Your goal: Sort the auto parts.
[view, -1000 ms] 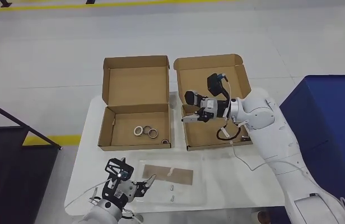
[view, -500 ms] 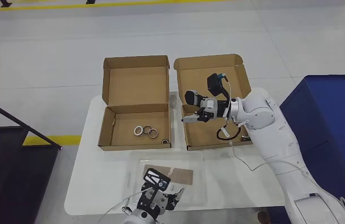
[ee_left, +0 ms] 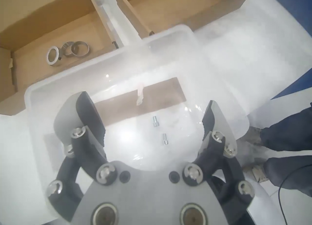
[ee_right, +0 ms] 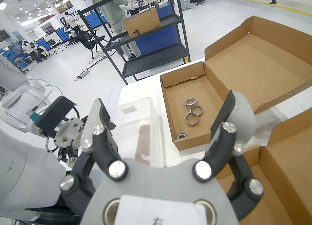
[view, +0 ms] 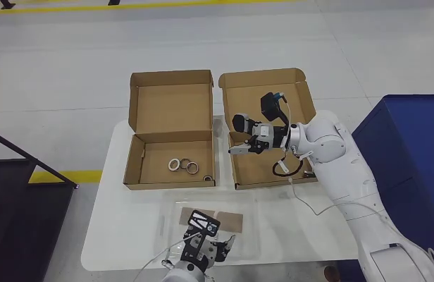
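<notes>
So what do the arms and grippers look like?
The arms are white. The left gripper and right gripper each have a grey base, black links with silver bolts and grey fingers with black pads. A black cable loops at the right wrist.

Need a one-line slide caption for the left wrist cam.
Left claw open above the clear tray holding two small bolts; metal rings lie in a cardboard box beyond.

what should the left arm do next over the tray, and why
Probably lower the left gripper straight down and close on one of the two bolts. It hangs open above the clear tray, the bolts lie loose on the tray floor between its fingers, and only rings lie in the box beyond, so the bolts look unsorted.
</notes>
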